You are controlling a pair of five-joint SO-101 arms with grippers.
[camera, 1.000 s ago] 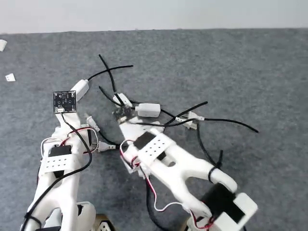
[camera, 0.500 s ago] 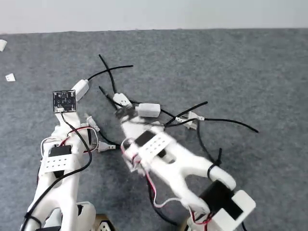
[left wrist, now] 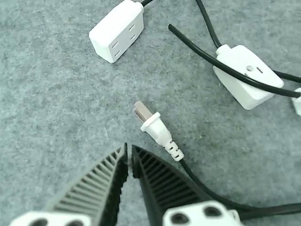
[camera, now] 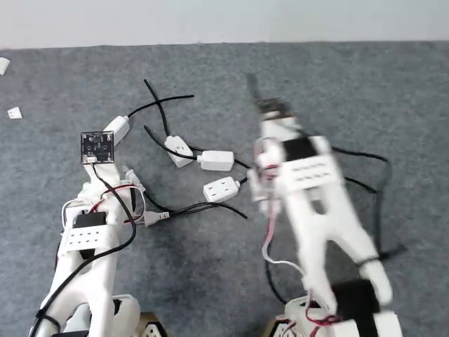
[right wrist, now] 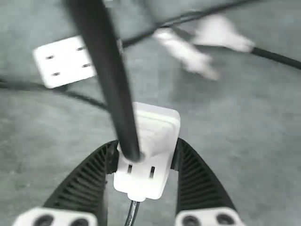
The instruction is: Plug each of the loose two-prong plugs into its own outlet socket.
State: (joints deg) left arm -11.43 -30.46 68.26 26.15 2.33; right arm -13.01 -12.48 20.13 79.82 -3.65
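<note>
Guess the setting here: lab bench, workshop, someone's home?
Probably a robotics lab test bench: a grey felt-like mat, two small robot arms with bare wiring, and loose plugs and sockets strewn about as practice pieces.

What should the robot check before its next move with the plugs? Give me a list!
1. Right hand holds a socket: ok. The white outlet socket is clamped in it.
2. Held socket's face is clear: not ok. A black cable crosses in front of it.
3. Left hand has a plug: not ok. It is shut and empty.
4. A plug is close enough to pick up: ok. The two-prong plug lies on the carpet just ahead of the left hand, with its prongs bare.
</note>
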